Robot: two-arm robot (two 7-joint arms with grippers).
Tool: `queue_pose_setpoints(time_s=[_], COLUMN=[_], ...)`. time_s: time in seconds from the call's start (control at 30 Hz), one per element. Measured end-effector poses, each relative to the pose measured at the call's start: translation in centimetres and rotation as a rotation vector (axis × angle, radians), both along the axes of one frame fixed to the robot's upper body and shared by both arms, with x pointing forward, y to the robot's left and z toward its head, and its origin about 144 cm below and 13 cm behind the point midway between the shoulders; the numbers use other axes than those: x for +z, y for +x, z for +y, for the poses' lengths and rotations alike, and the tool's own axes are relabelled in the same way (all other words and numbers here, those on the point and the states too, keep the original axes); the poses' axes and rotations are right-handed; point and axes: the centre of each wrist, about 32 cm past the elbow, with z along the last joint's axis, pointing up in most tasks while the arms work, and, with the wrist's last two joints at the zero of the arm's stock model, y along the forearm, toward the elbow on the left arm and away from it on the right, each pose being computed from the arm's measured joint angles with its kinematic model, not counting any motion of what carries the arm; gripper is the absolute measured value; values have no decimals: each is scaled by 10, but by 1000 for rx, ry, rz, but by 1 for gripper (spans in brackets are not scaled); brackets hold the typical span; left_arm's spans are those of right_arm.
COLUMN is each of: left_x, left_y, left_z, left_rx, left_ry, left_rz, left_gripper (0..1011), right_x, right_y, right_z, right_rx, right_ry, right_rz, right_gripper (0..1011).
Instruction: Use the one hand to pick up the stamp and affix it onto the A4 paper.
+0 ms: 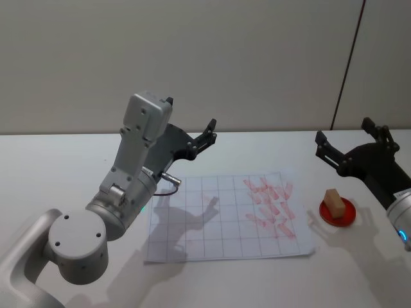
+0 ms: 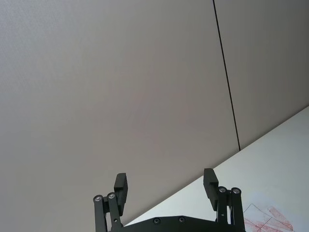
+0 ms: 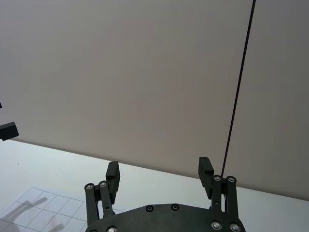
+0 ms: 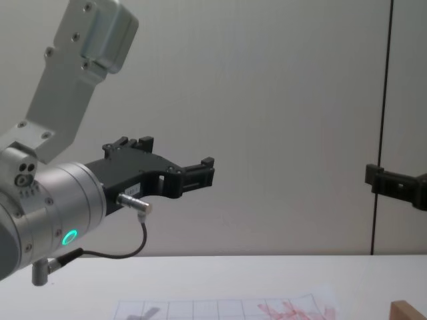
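**Position of items.** The stamp [image 1: 332, 201] stands upright on a round red pad [image 1: 349, 217]. The pad sits on the table [image 1: 58, 173] just off the 3 o'clock edge of the A4 paper [image 1: 212, 231], clear of the sheet. Red prints crowd the paper's right half, and the boxes toward 9 o'clock are blank.

**Grippers.** The right gripper [image 1: 344, 131] hangs above the table at about 12 o'clock from the stamp, well apart from it. Its fingers are spread wide and hold nothing. Its wrist camera faces the wall, so it appears to point outward rather than down. The left gripper [image 1: 189, 115] is raised near the paper's 11 o'clock corner, fingers likewise apart and empty, and looks idle.

**Assessment.** The step in hand is the approach; the stamp is not yet grasped.

**Recommendation.**
- Pitch the right wrist downward and centre the open fingers over the block.
- Descend so the pads take its upper sides and stay clear of the pad's rim.
- Close squarely, since a skewed grip would likely tilt the face.
- Lift straight up in case the red pad clings.
- Carry toward 9 o'clock to a blank box, press flat, and withdraw vertically to avoid smearing.
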Motion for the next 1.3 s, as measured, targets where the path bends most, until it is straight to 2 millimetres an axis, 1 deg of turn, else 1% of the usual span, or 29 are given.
queue_pose_setpoints(time_s=[0.43, 0.67, 1.07, 1.3], left_x=[0, 0, 0, 0], left_y=[0, 0, 0, 0], left_z=[0, 0, 0, 0], left_rx=[0, 0, 0, 0], left_ry=[0, 0, 0, 0], left_rz=[0, 0, 0, 0], left_gripper=[1001, 1001, 1001, 1002], right_x=[0, 0, -3, -7], right_y=[0, 3, 9, 14], right_z=[0, -2, -2, 2], right_rx=[-2, -23, -89, -121], right_ry=[0, 3, -9, -26], right_rz=[2, 39, 174, 271], right_gripper=[1001, 1001, 1001, 1001])
